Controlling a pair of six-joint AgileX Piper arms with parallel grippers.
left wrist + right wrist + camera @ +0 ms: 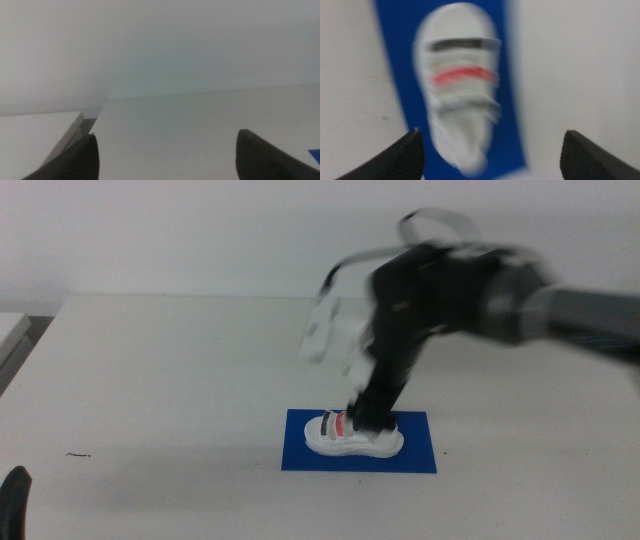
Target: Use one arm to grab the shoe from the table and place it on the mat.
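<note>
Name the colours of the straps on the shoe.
One dark strap, one red strap and one grey strap on the white shoe; clearest in the right wrist view.

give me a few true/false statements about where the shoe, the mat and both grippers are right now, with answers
1. The shoe lies on the blue mat. True.
2. The right gripper is clamped shut on the shoe. False: in the right wrist view its jaws stand wide apart, with the shoe between and beyond them, not gripped.
3. The left gripper is over the mat. False: it waits open at the near left edge of the table, far from the shoe.
4. The arm reaching over the mat comes in from the right. True.
5. The shoe has a red strap. True.
</note>
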